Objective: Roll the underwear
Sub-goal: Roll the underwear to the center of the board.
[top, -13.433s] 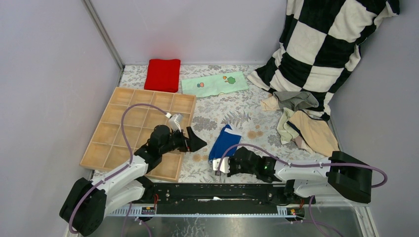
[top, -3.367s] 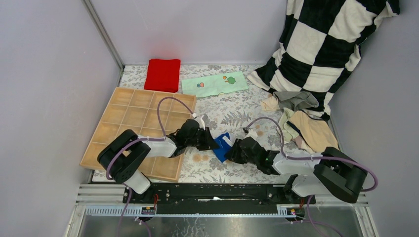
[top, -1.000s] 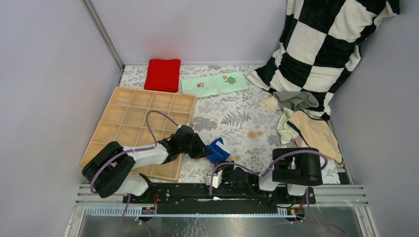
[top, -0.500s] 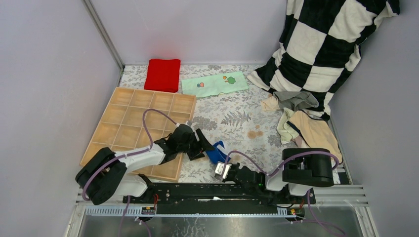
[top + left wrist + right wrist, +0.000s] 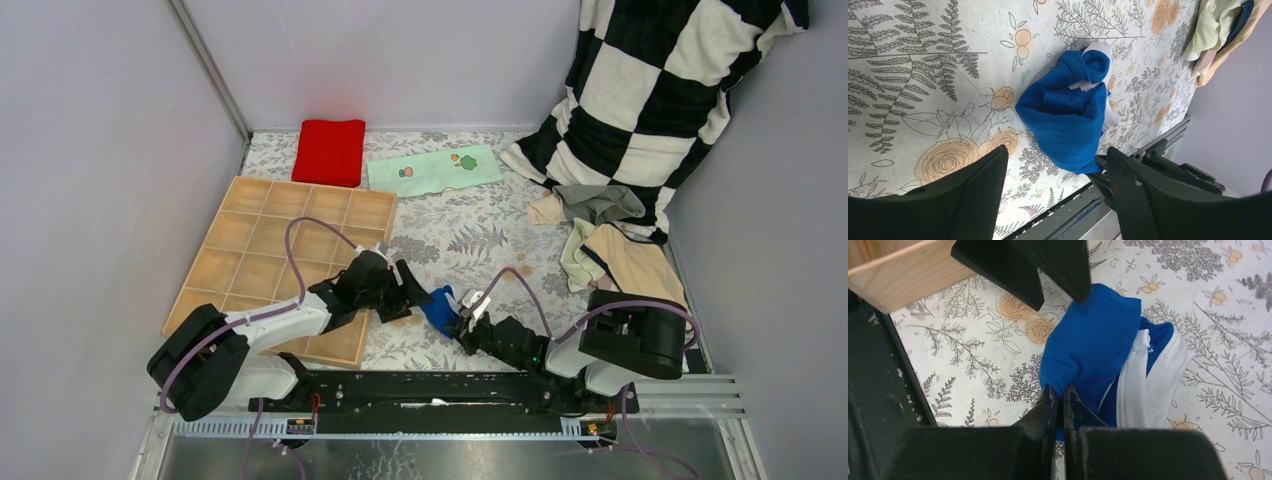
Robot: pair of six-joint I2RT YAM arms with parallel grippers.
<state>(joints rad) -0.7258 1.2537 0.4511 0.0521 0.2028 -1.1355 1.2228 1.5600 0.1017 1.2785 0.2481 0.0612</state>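
Observation:
The blue underwear (image 5: 437,308) with white trim lies bunched on the floral cloth near the front edge, also in the left wrist view (image 5: 1068,117) and the right wrist view (image 5: 1098,345). My left gripper (image 5: 410,295) stands open just left of it, its fingers (image 5: 983,195) spread wide on either side and apart from the fabric. My right gripper (image 5: 462,325) comes from the near right, shut (image 5: 1059,390) on the bundle's near edge with blue fabric pinched between its tips. More underwear (image 5: 610,250), grey, pale green and tan, is heaped at the right.
A wooden compartment tray (image 5: 270,260) lies at the left, its corner beside the left gripper. A red folded cloth (image 5: 330,150) and a mint printed cloth (image 5: 433,168) lie at the back. A checkered blanket (image 5: 650,90) fills the back right. The black rail (image 5: 430,385) runs along the front.
My left gripper has narrowed a little but is still open beside the blue underwear. The right gripper has moved only a little and pinches the bundle's near edge.

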